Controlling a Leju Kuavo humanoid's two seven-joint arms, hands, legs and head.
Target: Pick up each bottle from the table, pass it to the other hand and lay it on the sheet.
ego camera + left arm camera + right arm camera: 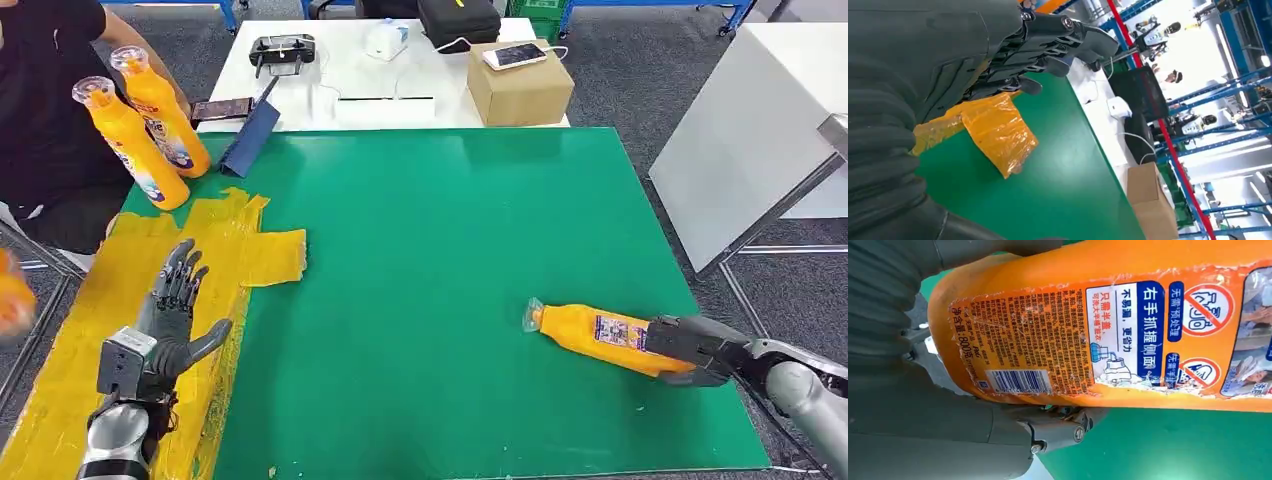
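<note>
1. Right hand (690,350) closed around the base end of an orange bottle (590,330) turned on its side at the green counter (450,300), cap pointing toward the middle. Gripped low, probably so the neck end stays free for the other hand to take.
2. Seen close in the right wrist view, bottle label (1098,340) right against the palm, fingers wrapped beneath; a firm hold by the look of it, though whether lifted or resting on the counter cannot be told.
3. Left hand (175,310) empty, fingers spread and straight, hovering over the yellow sheet (70,360) at the counter's left side. Likely waiting there to receive the pass near the drop spot.
4. Well apart, the two hands: a long reach across the green surface needed before any handover.
5. Two more orange bottles (150,125) standing in front of a person (50,100) at the far left corner, just beyond the sheet.
6. Behind, a white table (330,95) with a cardboard box (520,85), a phone (515,55), a controller (282,48).
7. Nothing on the green between bottle and sheet; only the sheet's crumpled flap (275,255) near the path.
</note>
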